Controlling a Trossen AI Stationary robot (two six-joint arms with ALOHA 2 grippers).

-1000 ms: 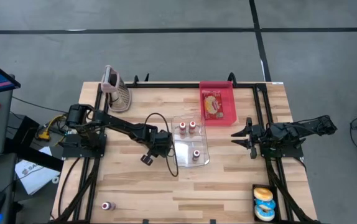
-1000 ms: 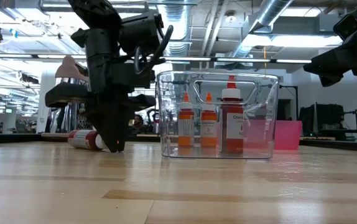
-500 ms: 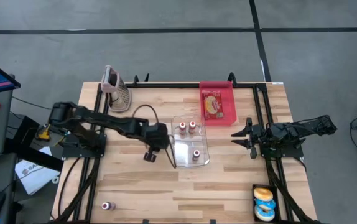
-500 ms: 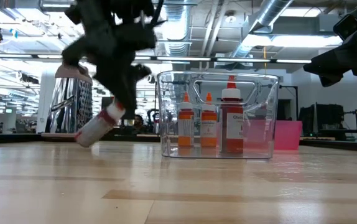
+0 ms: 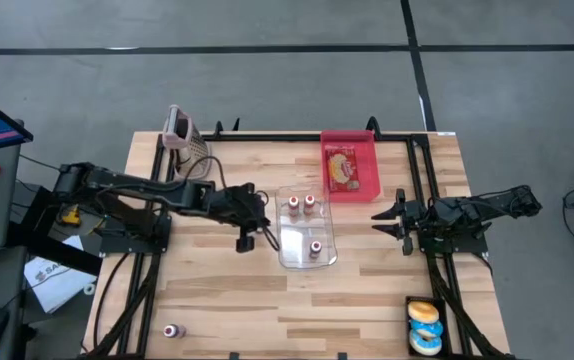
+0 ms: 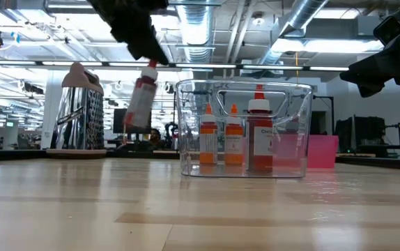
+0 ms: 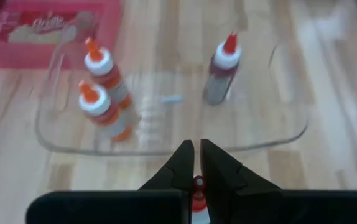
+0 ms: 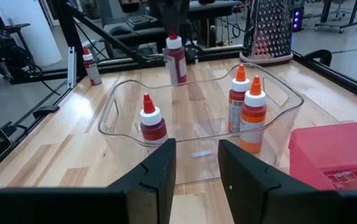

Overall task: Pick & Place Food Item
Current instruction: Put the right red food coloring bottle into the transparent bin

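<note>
A sauce bottle (image 6: pixel 141 101) with dark red contents, a white collar and a red tip hangs well above the table, just left of a clear tub (image 5: pixel 307 228). My left gripper (image 5: pixel 251 232) is shut on its top. The tub stands on the table and holds three upright bottles: two orange-capped ones (image 7: pixel 97 93) and a red-tipped one (image 7: pixel 223 68). My right gripper (image 8: pixel 197 168) waits open at the table's right side, pointing at the tub, with nothing between its fingers. My left gripper pinches the bottle's red tip (image 7: pixel 198 182) between its two fingers. The fingers (image 6: pixel 139 38) come slanting down from the table's left side. The bottle hangs below them, nearly upright with its base tilted a little, lifted clear of the table.
A red tray (image 5: pixel 352 168) with a food packet lies beyond the tub. A metal grater (image 5: pixel 189 145) stands at the far left. One more small bottle (image 5: pixel 173 330) stands near the front left corner, and a bin of doughnuts (image 5: pixel 424 327) sits at the front right.
My left gripper has risen and gone a little toward the far edge and the tub, rolling its wrist. The bottle, which lay on its side on the table, has been tipped up by its top and lifted clear, and now hangs nearly upright.
</note>
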